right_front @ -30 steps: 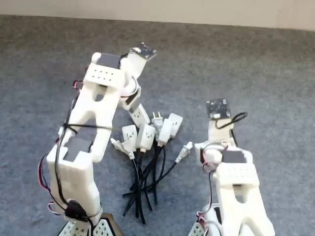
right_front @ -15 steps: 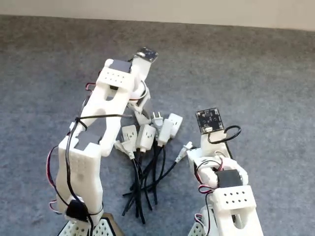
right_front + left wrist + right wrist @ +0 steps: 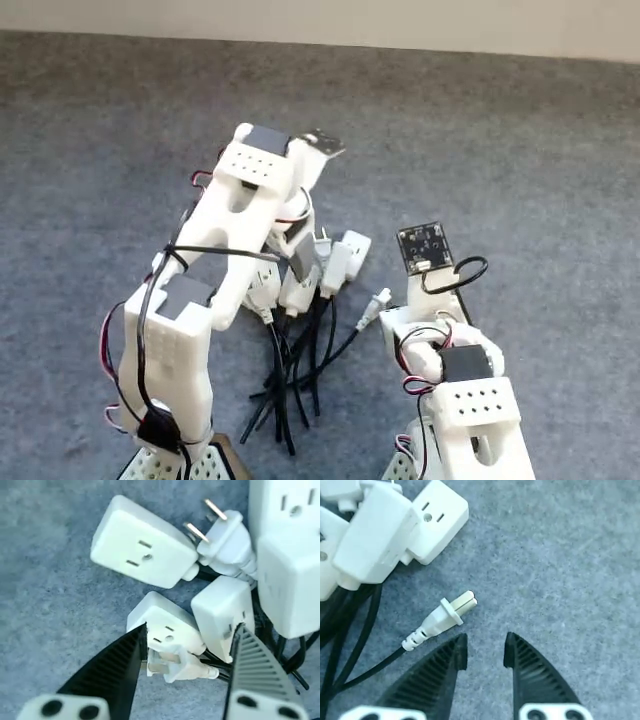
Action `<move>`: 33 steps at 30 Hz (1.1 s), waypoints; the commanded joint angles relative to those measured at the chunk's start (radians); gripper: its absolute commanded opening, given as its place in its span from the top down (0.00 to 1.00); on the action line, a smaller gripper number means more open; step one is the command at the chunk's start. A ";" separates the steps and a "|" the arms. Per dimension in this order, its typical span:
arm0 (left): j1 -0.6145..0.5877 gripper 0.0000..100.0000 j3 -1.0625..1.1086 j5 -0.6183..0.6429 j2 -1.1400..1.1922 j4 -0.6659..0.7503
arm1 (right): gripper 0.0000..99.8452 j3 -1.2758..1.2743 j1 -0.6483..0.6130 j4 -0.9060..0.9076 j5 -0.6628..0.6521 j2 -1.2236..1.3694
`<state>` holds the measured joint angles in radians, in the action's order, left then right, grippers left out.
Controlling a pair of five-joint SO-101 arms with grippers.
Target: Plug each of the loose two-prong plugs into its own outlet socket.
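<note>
While your left gripper (image 3: 190, 639) hangs spread wide over a white two-prong plastic plug (image 3: 175, 664), your right gripper (image 3: 485, 644) sits slightly parted, empty, beside a black-corded white plug (image 3: 447, 616).

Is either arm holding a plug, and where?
Nothing is held. The left gripper is open over the sockets; the right gripper is open near a loose plug.

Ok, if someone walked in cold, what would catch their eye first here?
White outlet sockets tangled with black cords sit at the centre of the carpet. The left tool hangs open directly over that pile, while a lone plug lies apart, just ahead of the right tool.
</note>
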<state>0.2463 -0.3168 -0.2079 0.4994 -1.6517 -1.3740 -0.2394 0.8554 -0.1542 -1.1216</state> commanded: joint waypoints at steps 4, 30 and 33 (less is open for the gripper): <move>0.110 0.73 0.044 -0.086 -0.056 0.029 | 0.87 0.015 -0.004 0.005 0.008 -0.018; 0.022 0.99 -0.282 -0.238 0.041 -0.098 | 0.87 0.015 -0.004 0.007 0.008 -0.018; -0.002 0.99 -0.369 -0.238 -0.013 -0.109 | 0.87 0.015 -0.004 0.007 0.008 -0.018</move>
<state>0.2816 -0.5393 -0.4396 0.6114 -1.7177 -1.3740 -0.2394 0.8554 -0.1542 -1.1216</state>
